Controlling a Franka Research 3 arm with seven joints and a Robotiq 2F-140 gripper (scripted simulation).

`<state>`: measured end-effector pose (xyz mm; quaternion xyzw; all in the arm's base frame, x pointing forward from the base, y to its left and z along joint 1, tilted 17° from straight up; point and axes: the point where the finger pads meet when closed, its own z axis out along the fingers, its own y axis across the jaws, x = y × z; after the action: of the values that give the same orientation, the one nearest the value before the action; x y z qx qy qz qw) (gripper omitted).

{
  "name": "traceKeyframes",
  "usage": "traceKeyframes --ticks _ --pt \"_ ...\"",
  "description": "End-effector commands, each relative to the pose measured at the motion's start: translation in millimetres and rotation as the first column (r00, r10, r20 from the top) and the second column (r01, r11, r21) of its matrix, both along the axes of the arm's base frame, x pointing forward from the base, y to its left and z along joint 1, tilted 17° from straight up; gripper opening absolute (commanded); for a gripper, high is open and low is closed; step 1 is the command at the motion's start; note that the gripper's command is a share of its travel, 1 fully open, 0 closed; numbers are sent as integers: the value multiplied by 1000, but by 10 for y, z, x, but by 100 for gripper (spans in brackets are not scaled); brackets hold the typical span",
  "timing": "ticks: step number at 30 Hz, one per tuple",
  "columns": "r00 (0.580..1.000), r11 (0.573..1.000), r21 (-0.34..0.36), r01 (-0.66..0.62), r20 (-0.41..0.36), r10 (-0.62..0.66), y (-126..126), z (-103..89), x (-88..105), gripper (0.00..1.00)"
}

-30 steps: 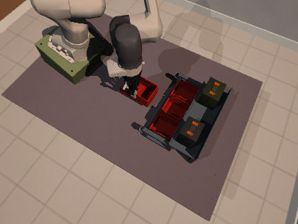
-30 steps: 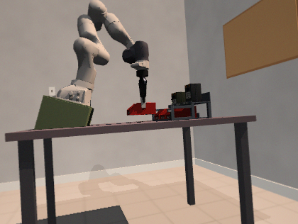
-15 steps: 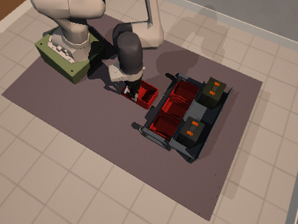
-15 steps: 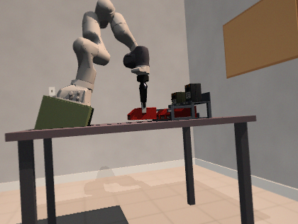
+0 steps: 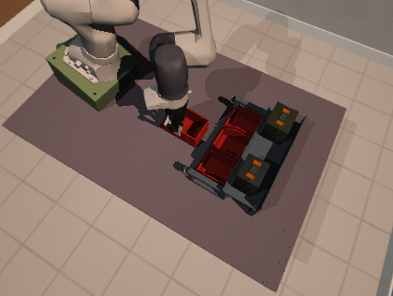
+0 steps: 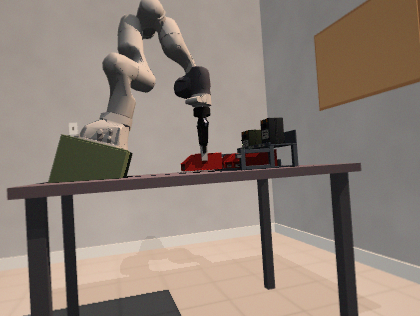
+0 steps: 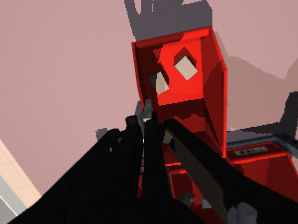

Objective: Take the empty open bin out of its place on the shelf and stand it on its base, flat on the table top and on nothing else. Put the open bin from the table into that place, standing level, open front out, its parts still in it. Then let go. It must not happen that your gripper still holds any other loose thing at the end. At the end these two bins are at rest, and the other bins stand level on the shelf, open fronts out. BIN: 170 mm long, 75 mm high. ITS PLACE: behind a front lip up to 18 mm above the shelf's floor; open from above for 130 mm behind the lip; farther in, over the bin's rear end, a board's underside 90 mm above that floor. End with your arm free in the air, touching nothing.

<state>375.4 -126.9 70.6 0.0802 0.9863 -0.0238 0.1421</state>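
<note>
The gripper (image 5: 174, 130) (image 6: 204, 156) (image 7: 146, 108) is pressed nearly together, pinching the thin side wall of the red bin (image 5: 199, 136) (image 6: 214, 161) (image 7: 215, 100), which lies near the centre of the top frame, in front of the shelf (image 5: 206, 181) (image 6: 295, 156). Two pale parts (image 7: 186, 68) (image 7: 160, 83) lie in it, so I take it for the loaded bin. Its base is on the desk (image 5: 140, 164) (image 6: 320, 172) (image 7: 65, 65) or barely above it; the frames do not settle which. All three places at right of centre look filled, so the empty bin seems to be in the shelf yet, and the step in hand is probably parking the loaded one. Done well, this means lowering straight and slowly until the base bears evenly, keeping the bin level because a one-sided pinch lets it sag and the parts slide to the open front. The fingers should then part only slightly and rise vertically, so neither drags the wall. Leaving room towards the shelf matters too, as the empty bin must come out past its front lip.

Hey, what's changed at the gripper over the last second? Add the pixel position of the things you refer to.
The gripper (image 5: 174, 129) (image 6: 204, 156) (image 7: 146, 108) moved down, lowering the red bin (image 5: 200, 134) (image 6: 215, 161) (image 7: 215, 90) to the table. Its hold on the bin's wall stayed. The shelf (image 5: 206, 183) (image 6: 271, 156) (image 7: 260, 140) hasn't visibly moved.
</note>
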Motion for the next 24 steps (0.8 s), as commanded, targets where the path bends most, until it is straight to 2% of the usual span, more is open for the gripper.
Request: traceKeyframes --ticks 1,24 --pt "1000 1000 -11 -9 8 10 -24 18 26 0" --pt "1000 1000 -11 -9 8 10 -57 20 31 0"
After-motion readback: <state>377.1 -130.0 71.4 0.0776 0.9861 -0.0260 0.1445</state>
